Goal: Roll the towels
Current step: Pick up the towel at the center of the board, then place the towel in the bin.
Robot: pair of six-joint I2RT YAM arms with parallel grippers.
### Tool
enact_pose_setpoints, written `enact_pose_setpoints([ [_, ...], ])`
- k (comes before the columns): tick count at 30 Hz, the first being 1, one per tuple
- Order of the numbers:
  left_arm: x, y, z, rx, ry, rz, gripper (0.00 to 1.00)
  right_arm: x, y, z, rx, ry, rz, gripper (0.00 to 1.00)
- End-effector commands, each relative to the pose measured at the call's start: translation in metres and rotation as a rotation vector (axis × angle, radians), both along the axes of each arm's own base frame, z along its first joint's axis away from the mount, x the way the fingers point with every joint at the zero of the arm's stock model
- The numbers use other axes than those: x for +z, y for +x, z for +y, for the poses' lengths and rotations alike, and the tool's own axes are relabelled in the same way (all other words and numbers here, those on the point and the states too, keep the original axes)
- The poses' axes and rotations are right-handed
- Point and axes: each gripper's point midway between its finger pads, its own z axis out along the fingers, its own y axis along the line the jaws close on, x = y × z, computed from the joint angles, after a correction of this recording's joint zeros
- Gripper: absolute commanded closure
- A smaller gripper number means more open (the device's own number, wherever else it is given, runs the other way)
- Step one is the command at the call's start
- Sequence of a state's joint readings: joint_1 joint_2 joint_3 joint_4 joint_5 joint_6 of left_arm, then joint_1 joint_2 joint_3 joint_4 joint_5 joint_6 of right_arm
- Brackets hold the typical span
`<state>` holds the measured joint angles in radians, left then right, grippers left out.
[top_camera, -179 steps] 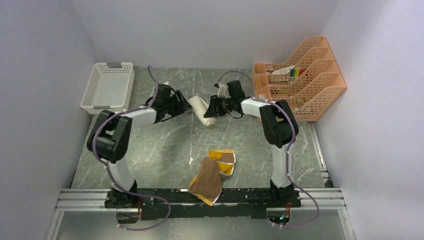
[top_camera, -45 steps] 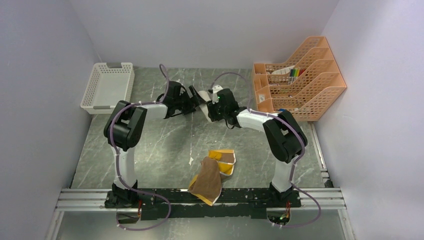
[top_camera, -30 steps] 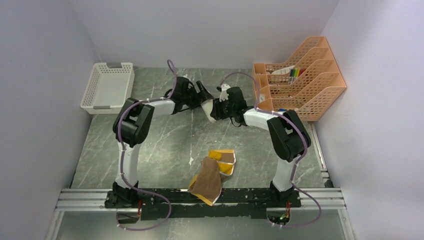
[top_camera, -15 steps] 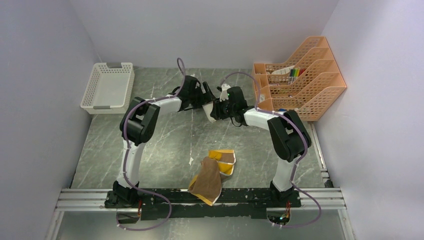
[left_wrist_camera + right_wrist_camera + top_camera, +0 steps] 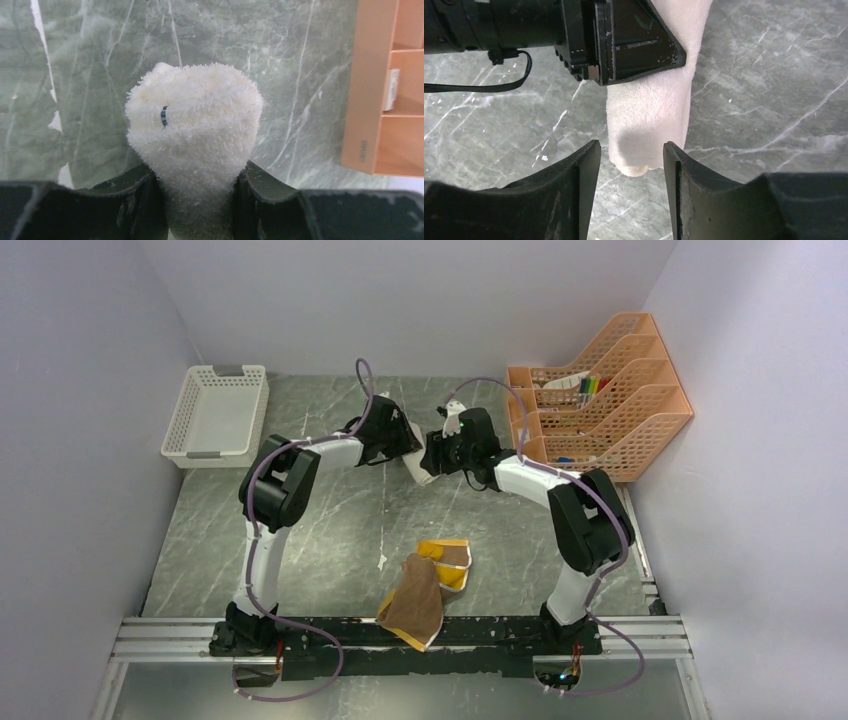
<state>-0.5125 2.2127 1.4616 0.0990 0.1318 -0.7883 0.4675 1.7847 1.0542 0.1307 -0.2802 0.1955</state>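
The cream-white towel [image 5: 414, 469] is a tight roll at the back middle of the table. My left gripper [image 5: 398, 443] is shut on the roll [image 5: 195, 115], which sticks out past its fingertips [image 5: 137, 182]. My right gripper [image 5: 436, 453] faces it from the right, open, its jaws either side of the roll's free end [image 5: 649, 135] without pinching it. The left gripper [image 5: 624, 35] shows in the right wrist view, clamped higher on the roll. The brown towel [image 5: 412, 602] lies crumpled near the front, its mustard-yellow reverse [image 5: 448, 552] showing.
A white slatted basket [image 5: 215, 415] stands at the back left. An orange file organiser [image 5: 600, 390] with markers stands at the back right. Grey walls close in both sides and the back. A metal rail [image 5: 400, 638] runs along the front edge.
My left gripper has moved right along the table and closed over the white roll. My right gripper has shifted slightly right and back. The brown towel has not moved.
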Motion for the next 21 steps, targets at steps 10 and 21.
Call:
enact_pose_setpoints([
  [10,0.083,0.051,0.114,-0.026,0.343,-0.168,0.44,0.112,-0.005,-0.058,-0.154,0.138,-0.237,0.34],
  [21,0.228,0.066,0.269,0.129,0.709,-0.42,0.43,0.134,-0.037,-0.056,-0.1,0.172,-0.275,0.33],
])
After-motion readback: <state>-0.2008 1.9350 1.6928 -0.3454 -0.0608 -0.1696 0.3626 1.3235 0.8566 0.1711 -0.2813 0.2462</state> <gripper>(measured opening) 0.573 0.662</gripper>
